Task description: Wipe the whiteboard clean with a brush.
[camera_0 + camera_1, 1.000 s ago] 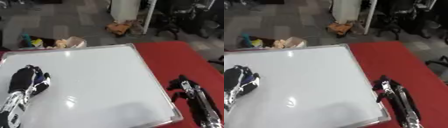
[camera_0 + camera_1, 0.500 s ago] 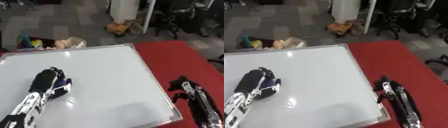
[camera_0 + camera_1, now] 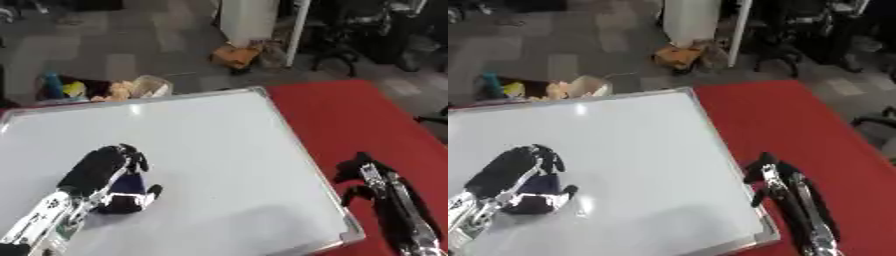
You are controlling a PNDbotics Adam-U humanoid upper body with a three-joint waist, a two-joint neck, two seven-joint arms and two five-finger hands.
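A large whiteboard (image 3: 219, 130) with a silver frame lies flat on the red table. My left hand (image 3: 101, 170) rests on its lower left part, fingers curled round a dark blue brush (image 3: 129, 192) that presses on the board. The board's surface looks white, with no marks that I can make out. My right hand (image 3: 367, 177) hovers over the red table just right of the board's lower right edge, fingers relaxed and holding nothing.
The red table (image 3: 367, 115) stretches to the right of the board. Beyond the far edge the floor holds a box of coloured items (image 3: 96, 89), an orange object (image 3: 236, 54), a white column and office chairs.
My left hand has slid the brush rightward and towards the board's middle. My right hand has stayed where it was.
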